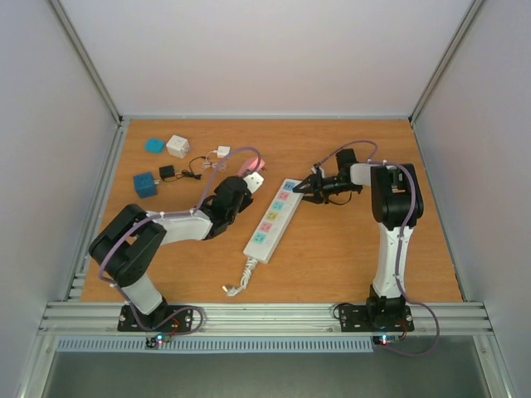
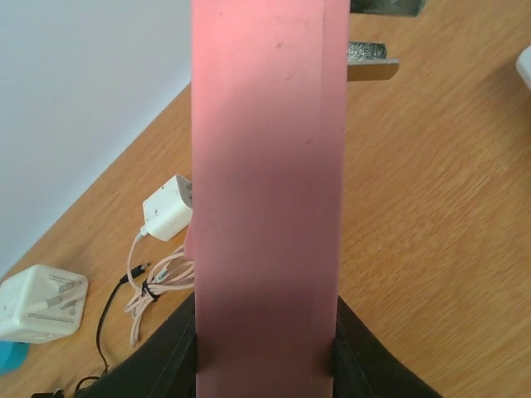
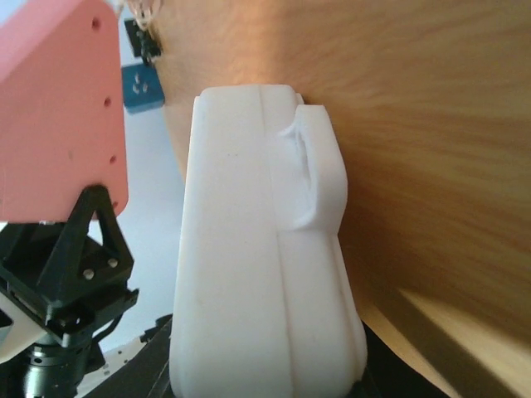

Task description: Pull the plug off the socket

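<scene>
The plug [image 1: 252, 172] is a pink block, lifted clear of the socket [image 1: 272, 217] and just to the left of the strip's far end. My left gripper [image 1: 247, 182] is shut on it. In the left wrist view the plug [image 2: 265, 191] fills the space between the black fingers [image 2: 166, 365], and its bare metal prongs [image 2: 372, 65] stick out over the wood. The socket, a long white strip with pastel outlet faces, lies diagonally on the table. My right gripper [image 1: 305, 188] is shut on its far end, and the white socket body [image 3: 249, 274] sits between the jaws.
At the back left lie a white cube adapter [image 1: 177, 146], a teal piece [image 1: 154, 145], a blue cube [image 1: 146, 184], a black adapter [image 1: 168, 172] and a white charger with a coiled pink cable [image 2: 168, 207]. The strip's short cord [image 1: 241, 282] trails toward the near edge.
</scene>
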You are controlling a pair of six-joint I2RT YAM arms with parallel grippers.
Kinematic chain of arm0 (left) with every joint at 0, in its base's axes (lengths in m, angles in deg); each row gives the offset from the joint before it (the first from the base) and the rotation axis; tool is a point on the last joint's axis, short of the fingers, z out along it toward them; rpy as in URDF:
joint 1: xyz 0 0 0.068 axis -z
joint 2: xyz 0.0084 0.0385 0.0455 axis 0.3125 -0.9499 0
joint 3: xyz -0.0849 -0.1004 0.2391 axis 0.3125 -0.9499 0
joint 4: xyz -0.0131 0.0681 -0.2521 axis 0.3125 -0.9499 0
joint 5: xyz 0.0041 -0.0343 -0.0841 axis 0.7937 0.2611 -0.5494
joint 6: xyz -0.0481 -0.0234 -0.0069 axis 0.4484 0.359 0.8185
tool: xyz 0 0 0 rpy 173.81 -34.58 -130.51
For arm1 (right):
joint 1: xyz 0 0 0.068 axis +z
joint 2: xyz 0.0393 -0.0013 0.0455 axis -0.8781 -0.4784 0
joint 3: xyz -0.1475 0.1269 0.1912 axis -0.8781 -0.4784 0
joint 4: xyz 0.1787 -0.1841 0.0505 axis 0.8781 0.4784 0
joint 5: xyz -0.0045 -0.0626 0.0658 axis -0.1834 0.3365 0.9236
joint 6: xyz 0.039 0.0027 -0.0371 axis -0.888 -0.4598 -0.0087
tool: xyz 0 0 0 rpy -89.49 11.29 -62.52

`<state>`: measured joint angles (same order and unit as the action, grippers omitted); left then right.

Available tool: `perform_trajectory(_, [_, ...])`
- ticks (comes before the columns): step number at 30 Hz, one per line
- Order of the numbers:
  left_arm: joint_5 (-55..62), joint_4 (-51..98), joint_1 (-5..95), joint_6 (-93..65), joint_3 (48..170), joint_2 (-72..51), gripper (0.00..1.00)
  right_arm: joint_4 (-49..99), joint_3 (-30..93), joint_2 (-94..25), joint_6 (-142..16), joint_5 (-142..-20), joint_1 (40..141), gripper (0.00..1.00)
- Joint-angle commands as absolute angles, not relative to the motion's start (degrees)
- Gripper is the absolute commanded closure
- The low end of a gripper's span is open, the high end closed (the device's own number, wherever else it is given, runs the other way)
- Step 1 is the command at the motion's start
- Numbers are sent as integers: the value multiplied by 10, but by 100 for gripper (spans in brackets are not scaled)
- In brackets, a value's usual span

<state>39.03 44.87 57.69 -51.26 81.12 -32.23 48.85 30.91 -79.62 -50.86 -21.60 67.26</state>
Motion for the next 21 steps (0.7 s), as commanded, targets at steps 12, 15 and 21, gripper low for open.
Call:
perform_trajectory(12, [257,311,527,-419,884,-262,99,495,373,-820,-537,-339,446,95])
perform_trajectory(15, [244,292,514,-411,900,-262,99,462,400,-834,-586,-340,418,96])
perform_trajectory(21, [228,254,492,-412,922,-259,99,422,465,-866,-636,-345,382,97])
